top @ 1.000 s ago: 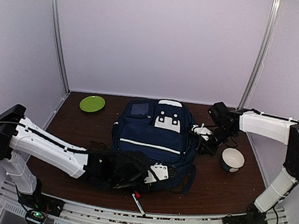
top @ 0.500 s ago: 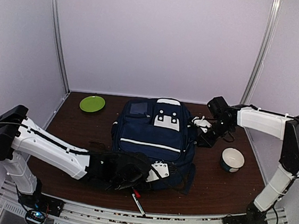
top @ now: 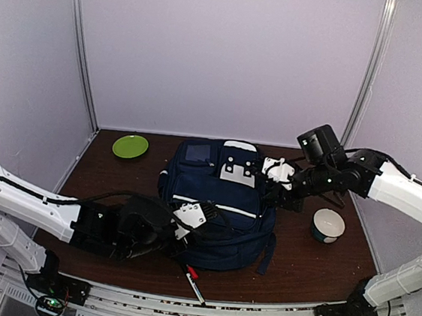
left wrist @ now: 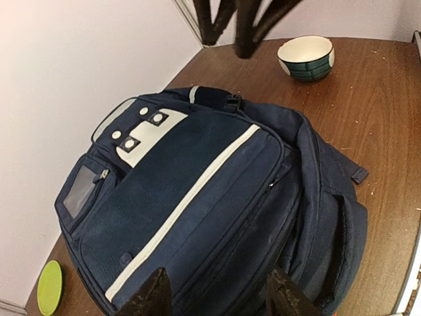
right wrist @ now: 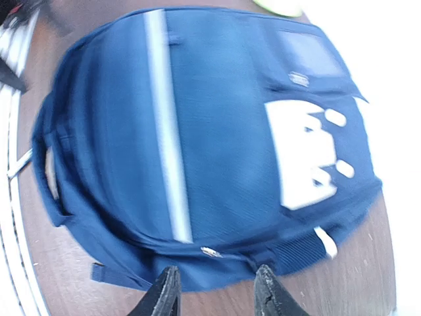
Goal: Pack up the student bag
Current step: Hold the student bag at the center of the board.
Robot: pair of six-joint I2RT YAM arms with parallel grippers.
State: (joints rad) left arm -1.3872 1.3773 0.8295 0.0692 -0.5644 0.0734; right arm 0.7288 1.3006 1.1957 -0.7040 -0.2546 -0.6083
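The student bag (top: 219, 193) lies flat in the middle of the table, navy with white stripes and a white buckle patch, its zips shut. My left gripper (top: 203, 216) hovers over the bag's near left corner. In the left wrist view its fingers stand open (left wrist: 219, 296) above the bag (left wrist: 197, 178), gripping nothing. My right gripper (top: 269, 178) hangs at the bag's far right edge. The right wrist view shows it open (right wrist: 217, 293) just off the bag's (right wrist: 210, 131) side seam, near a zip pull (right wrist: 210, 251), and empty.
A green plate (top: 130, 146) sits at the back left. A white and teal bowl (top: 328, 225) stands right of the bag. A red and white pen (top: 195, 282) lies by the table's near edge, in front of the bag.
Both grippers have opened and let go of the bag. The left arm has drawn back to the left, the right arm has risen and swung outward. The bag has settled flat.
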